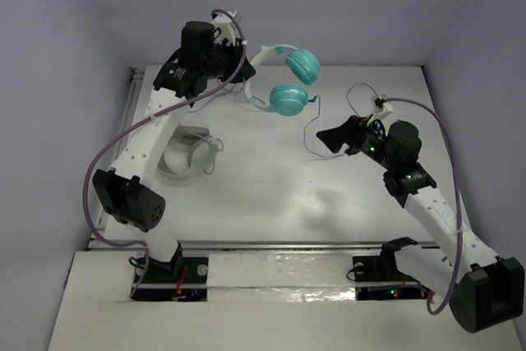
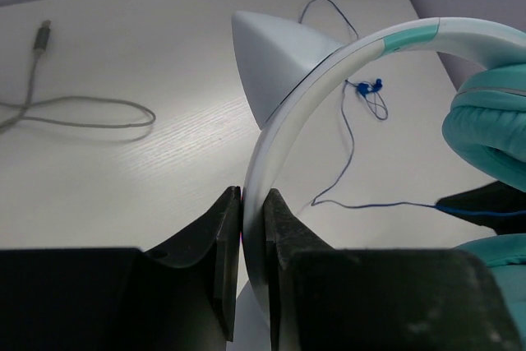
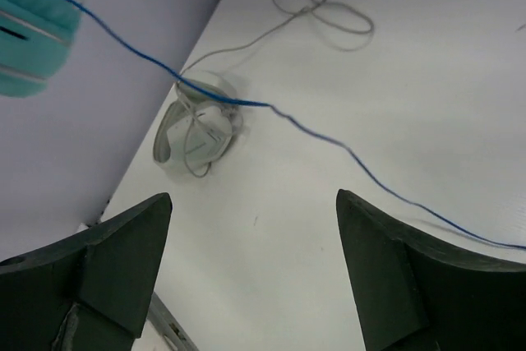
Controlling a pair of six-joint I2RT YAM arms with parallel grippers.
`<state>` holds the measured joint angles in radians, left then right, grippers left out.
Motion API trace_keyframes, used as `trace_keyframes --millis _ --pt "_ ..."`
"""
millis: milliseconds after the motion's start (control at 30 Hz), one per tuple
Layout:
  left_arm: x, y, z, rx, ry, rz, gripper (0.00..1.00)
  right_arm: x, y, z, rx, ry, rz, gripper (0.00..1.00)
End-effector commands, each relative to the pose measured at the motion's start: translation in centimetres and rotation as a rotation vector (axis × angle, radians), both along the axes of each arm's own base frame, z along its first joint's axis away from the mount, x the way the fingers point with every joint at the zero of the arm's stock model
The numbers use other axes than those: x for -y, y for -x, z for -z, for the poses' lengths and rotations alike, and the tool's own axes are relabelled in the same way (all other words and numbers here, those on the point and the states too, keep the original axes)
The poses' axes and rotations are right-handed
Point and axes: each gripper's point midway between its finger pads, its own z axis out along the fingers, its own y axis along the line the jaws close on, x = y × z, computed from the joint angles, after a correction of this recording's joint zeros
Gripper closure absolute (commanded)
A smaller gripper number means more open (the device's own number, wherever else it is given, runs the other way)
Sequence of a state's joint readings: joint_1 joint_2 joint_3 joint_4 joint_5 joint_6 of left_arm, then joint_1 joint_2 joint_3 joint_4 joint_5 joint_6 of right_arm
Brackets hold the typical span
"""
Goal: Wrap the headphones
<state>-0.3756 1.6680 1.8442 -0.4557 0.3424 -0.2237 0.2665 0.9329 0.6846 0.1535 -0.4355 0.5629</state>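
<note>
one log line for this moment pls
left pincer: shut on headphones headband | right pincer: open, empty | blue cable: trailing loose, unwrapped

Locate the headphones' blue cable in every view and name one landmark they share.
Top external: blue cable at centre, trailing below the teal ear cup.
Left wrist: right of the white headband, tangled at.
Right wrist: diagonal, upper left to lower right.
Shared landmark: the teal ear cup.

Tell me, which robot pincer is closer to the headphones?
The left. The left pincer is shut on the headphones' white headband. The right pincer hangs open to their right over the table, near only the thin blue cable.
</note>
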Motion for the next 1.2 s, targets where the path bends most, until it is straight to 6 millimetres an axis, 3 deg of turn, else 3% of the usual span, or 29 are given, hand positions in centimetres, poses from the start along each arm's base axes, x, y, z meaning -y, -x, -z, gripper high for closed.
trace_keyframes --millis 0,167,200,267,333,600,867,1167 --pt "0.7 2.4 -7.1 0.103 0.127 0.073 1.00 -1.4 0.1 -1.5 0.125 0.010 -0.078 0.13" --pt "1.2 3.6 -9.8 0.125 0.190 0.130 1.00 -1.3 -1.9 0.9 0.104 0.028 -0.016 0.17" --pt "1.2 4.0 -10.5 0.132 0.205 0.135 1.00 -1.5 -2.3 0.3 0.145 0.003 -0.019 0.17" --pt "1.4 4.6 -11.4 0.138 0.227 0.155 1.00 -2.6 -2.5 2.5 0.108 0.019 -0.045 0.18" --pt "1.4 5.0 -12.4 0.151 0.240 0.163 1.00 -3.3 -2.9 3.5 0.111 0.052 -0.028 0.22" --pt "0.5 6.6 -15.9 0.213 0.277 0.180 1.00 -2.2 -3.9 6.9 0.089 0.071 0.068 0.27" --pt "0.4 8.0 -16.9 0.222 0.328 0.232 1.00 -1.6 -4.8 8.1 0.089 0.091 0.118 0.24" --pt "-0.2 8.7 -19.1 0.250 0.373 0.274 1.00 -1.0 -5.3 9.1 0.073 0.114 0.155 0.30"
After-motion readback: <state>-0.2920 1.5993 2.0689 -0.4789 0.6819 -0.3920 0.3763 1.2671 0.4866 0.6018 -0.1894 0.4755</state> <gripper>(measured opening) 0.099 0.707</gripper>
